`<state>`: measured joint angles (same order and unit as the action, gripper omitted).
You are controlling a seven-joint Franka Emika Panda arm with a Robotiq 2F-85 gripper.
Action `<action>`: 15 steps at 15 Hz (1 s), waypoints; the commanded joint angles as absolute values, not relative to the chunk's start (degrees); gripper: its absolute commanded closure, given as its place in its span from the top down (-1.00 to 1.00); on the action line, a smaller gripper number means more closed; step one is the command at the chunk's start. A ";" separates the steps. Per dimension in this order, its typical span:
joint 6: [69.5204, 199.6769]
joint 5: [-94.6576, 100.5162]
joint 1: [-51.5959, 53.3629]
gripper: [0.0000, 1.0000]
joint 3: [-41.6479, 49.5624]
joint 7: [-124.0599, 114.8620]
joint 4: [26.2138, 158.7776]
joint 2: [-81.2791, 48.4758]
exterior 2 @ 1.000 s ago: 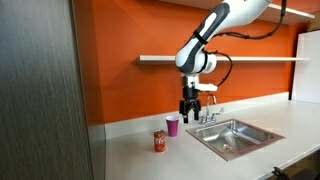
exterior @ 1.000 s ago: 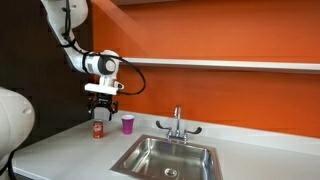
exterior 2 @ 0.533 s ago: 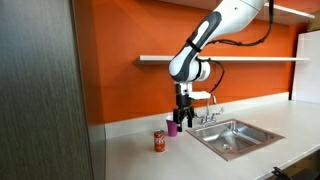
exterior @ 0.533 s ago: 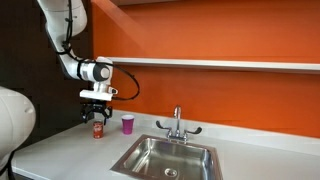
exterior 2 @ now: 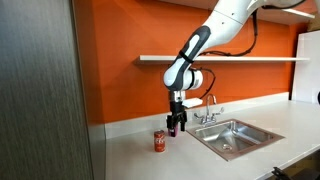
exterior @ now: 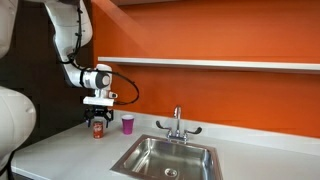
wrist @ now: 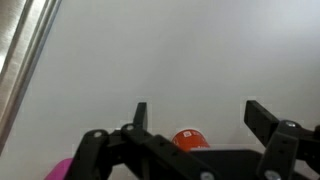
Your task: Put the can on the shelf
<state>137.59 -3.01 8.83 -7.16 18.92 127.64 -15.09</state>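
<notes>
The red can (exterior: 98, 131) stands upright on the white countertop, also seen in the other exterior view (exterior 2: 158, 142). My gripper (exterior: 98, 122) hangs just above it with its jaws open and empty; in an exterior view (exterior 2: 175, 128) it appears a little beside and above the can. In the wrist view my gripper (wrist: 195, 115) is open, and the can's top (wrist: 190, 139) shows low between the fingers, partly hidden by the gripper body. The long light-grey shelf (exterior: 220, 64) runs along the orange wall above (exterior 2: 240, 59).
A pink cup (exterior: 127, 124) stands just beside the can (exterior 2: 172, 127); its edge shows in the wrist view (wrist: 62, 170). A steel sink (exterior: 168, 156) with a faucet (exterior: 177, 124) lies further along the countertop (exterior: 60, 150). A dark panel (exterior 2: 40, 90) borders the counter.
My gripper has moved sideways toward the can and come lower, staying open. The can and cup have not moved.
</notes>
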 commanded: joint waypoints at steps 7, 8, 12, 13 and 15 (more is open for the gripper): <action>141.58 -2.03 6.72 1.00 -7.97 17.49 122.68 -22.30; 141.79 -1.75 6.74 1.00 -7.91 17.40 123.10 -22.16; 141.18 -1.84 6.80 1.00 -8.30 17.62 124.05 -21.29; 140.96 -2.07 6.89 1.00 -8.60 17.67 124.38 -20.84; 140.78 -2.26 7.08 1.00 -9.27 17.98 124.61 -20.73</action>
